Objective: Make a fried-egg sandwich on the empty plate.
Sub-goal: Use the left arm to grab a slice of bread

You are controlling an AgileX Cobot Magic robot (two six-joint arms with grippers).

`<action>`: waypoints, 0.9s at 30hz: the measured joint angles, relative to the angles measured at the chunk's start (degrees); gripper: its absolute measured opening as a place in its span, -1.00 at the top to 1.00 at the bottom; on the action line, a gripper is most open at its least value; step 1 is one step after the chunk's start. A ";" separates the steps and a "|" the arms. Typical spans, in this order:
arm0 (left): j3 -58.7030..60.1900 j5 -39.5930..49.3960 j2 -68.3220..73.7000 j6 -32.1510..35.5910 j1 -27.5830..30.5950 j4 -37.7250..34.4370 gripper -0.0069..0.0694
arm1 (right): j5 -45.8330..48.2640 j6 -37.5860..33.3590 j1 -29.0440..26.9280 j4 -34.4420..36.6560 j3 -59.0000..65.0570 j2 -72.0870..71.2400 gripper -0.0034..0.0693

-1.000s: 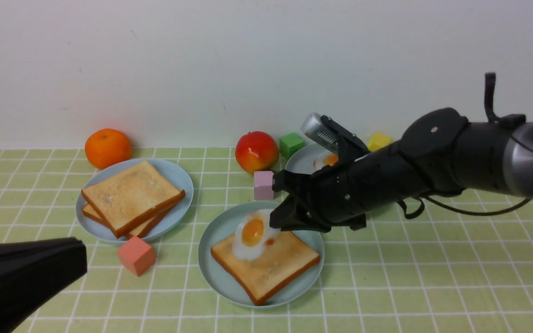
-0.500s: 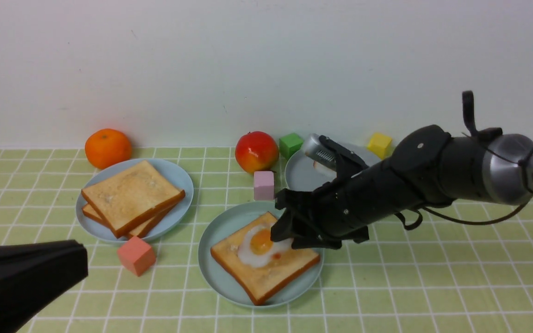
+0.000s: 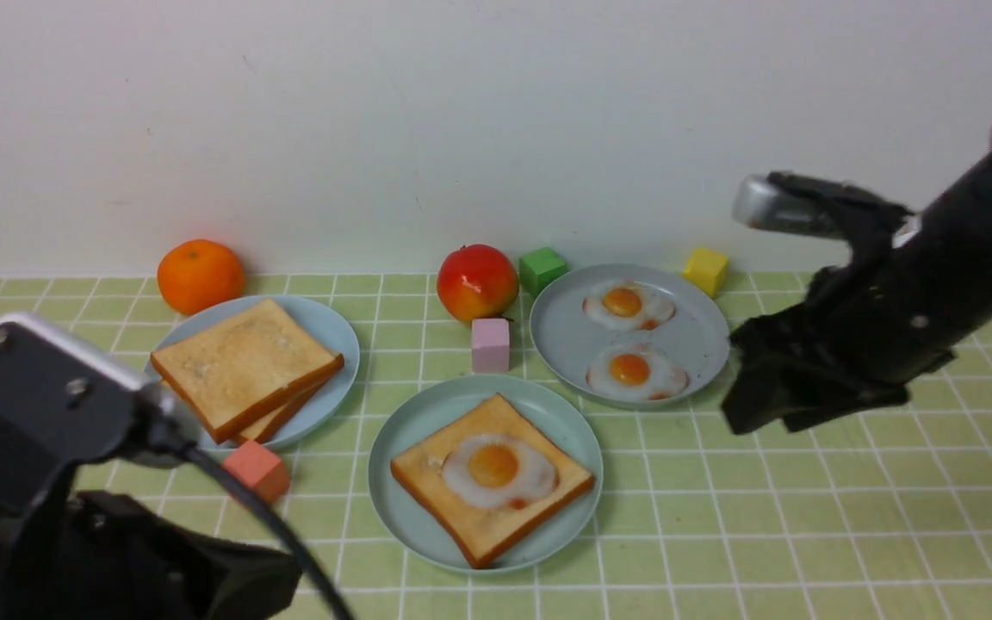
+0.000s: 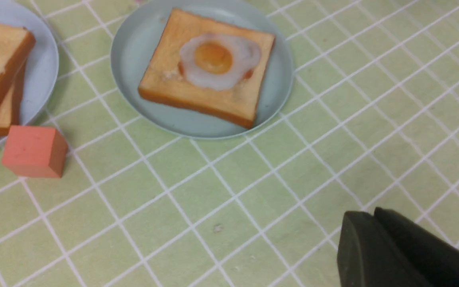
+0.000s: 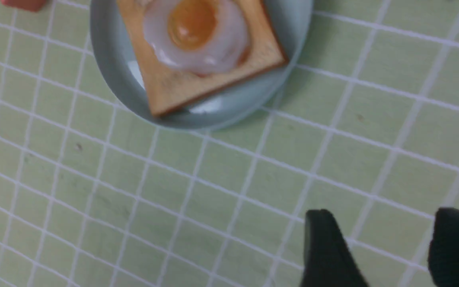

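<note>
Front view: you've 1 toast point(image 3: 470, 534) w/ the egg point(image 3: 493, 466) on it, on the middle plate point(image 3: 384, 474); spare slices point(image 3: 246, 366) sit stacked on the blue plate point(image 3: 345, 379). L gripper point(image 4: 367, 213): jaws together, nothing held. R gripper point(image 5: 385, 219): jaws wide apart, empty. Top slice is prob. light & fairly stiff; take it by opp. crusts, mid-edge, w/o catching the one below. Egg looks thin, maybe floppy & slippery, so lower the slice flat & don't drag.

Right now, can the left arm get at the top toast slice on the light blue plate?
Probably yes: the left gripper holds nothing, and nothing lies on that toast slice, though its jaws would likely need opening first.
</note>
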 joint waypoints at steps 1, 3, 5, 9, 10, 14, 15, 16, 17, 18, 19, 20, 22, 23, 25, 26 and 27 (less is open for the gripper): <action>-0.81 -0.13 2.79 -1.61 0.56 1.43 0.75 | 1.16 0.66 0.00 -1.45 0.04 -2.76 0.08; -2.60 -0.33 6.75 -3.83 2.48 2.98 0.81 | 2.12 2.00 -0.05 -4.20 0.37 -7.55 0.22; -6.79 -0.92 13.87 -4.73 8.41 4.08 0.85 | 2.85 3.63 -0.16 -6.56 1.92 -16.36 0.52; -12.43 -1.14 22.55 1.73 16.96 1.19 0.85 | 1.24 3.17 -0.16 -6.53 5.24 -27.60 0.79; -14.10 -0.95 25.10 4.63 19.32 -0.63 0.85 | 0.32 2.62 -0.16 -6.30 6.14 -30.67 0.84; -21.69 1.11 35.97 15.62 27.83 -9.22 0.85 | -1.95 0.51 -0.16 -4.26 8.83 -41.32 0.91; -22.43 1.31 36.47 16.61 28.15 -9.90 0.85 | -1.95 0.51 -0.16 -4.13 8.92 -41.74 0.91; -25.30 1.75 40.86 20.41 30.61 -11.70 0.85 | -1.89 0.32 -0.16 -3.33 9.55 -45.00 0.91; -26.67 1.82 42.24 22.17 31.23 -12.03 0.85 | -1.89 0.26 -0.16 -3.06 9.66 -45.89 0.91; -28.27 1.95 44.46 24.15 32.10 -12.14 0.85 | -1.89 0.27 -0.16 -2.61 9.85 -47.20 0.91; -29.20 2.03 46.14 25.49 32.68 -12.08 0.85 | -1.84 0.27 -0.16 -2.42 9.86 -48.07 0.91; -31.21 2.23 48.51 27.16 33.51 -11.77 0.85 | -1.84 0.27 -0.16 -2.19 9.92 -49.10 0.91; -33.94 2.83 52.03 28.91 34.19 -10.47 0.80 | -1.78 0.27 -0.16 -2.19 9.92 -50.05 0.91; -34.95 3.02 53.28 29.48 34.35 -9.69 0.74 | -1.74 0.27 -0.16 -2.19 9.92 -50.23 0.91; -37.00 3.26 56.03 31.00 34.59 -7.08 0.62 | -1.72 0.27 -0.16 -2.19 9.92 -50.30 0.90; -37.77 3.31 56.76 31.49 34.59 -6.25 0.54 | -1.72 0.27 -0.16 -2.15 9.92 -50.30 0.90; -38.70 3.14 58.26 32.69 34.59 -4.29 0.43 | -1.72 0.27 -0.16 -2.00 9.97 -50.14 0.90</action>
